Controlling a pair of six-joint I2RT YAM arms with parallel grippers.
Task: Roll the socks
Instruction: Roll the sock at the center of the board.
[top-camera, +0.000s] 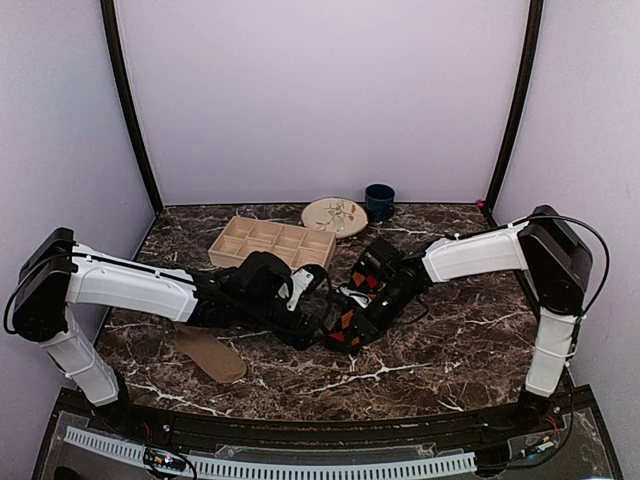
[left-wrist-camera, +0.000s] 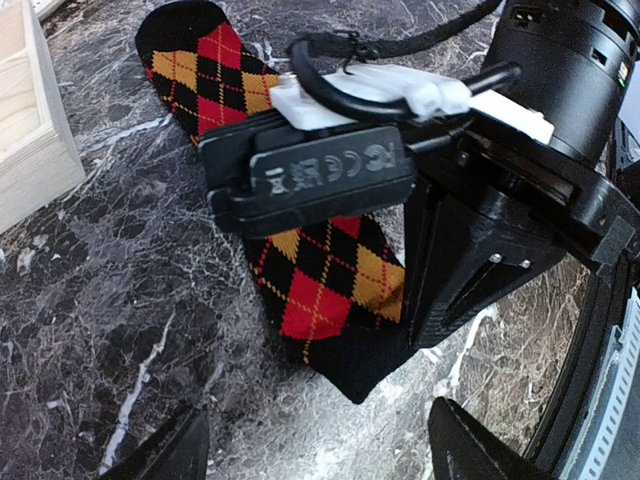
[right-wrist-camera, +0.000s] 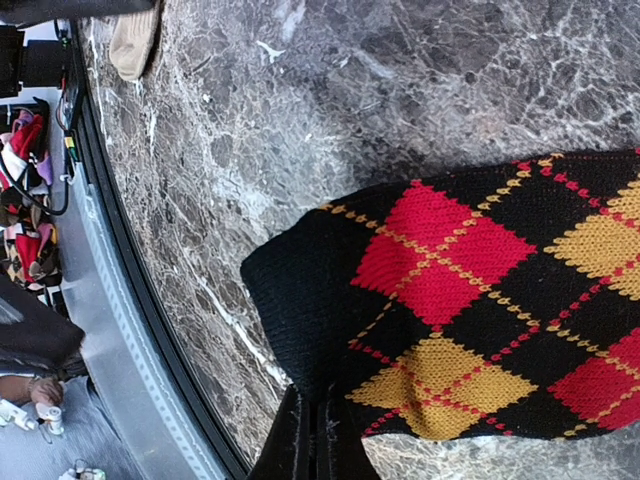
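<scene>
The black sock with red and orange argyle diamonds (left-wrist-camera: 320, 270) lies stretched on the marble table, also seen mid-table from above (top-camera: 357, 298). My right gripper (right-wrist-camera: 318, 428) is shut on the edge of the argyle sock (right-wrist-camera: 470, 290) at its plain black end, lifting that end a little. My left gripper (left-wrist-camera: 320, 452) hangs open just short of the same black tip, one finger on each side, nothing between them. The right arm's wrist (left-wrist-camera: 520, 190) crosses over the sock's middle. The tan-brown sock (top-camera: 211, 355) lies flat near the front left, apart from both grippers.
A wooden compartment tray (top-camera: 270, 243) stands behind the arms, its corner close on the left (left-wrist-camera: 25, 130). A patterned plate (top-camera: 335, 216) and a dark blue mug (top-camera: 379, 202) sit at the back. The table's front rail (right-wrist-camera: 130, 330) runs close to the sock's black end.
</scene>
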